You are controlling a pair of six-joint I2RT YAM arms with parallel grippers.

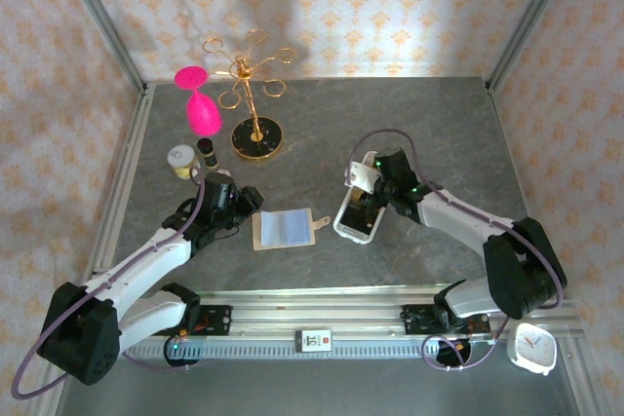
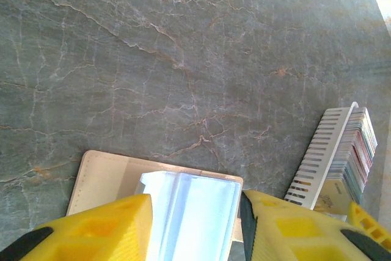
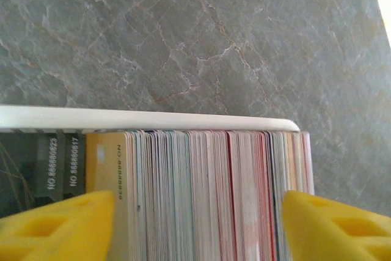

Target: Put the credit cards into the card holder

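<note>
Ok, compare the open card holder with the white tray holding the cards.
The card holder lies flat and open; the white tray has raised slotted walls. The card holder's clear sleeves look empty; the white tray is packed with credit cards on edge. Both sit on the grey table.
</note>
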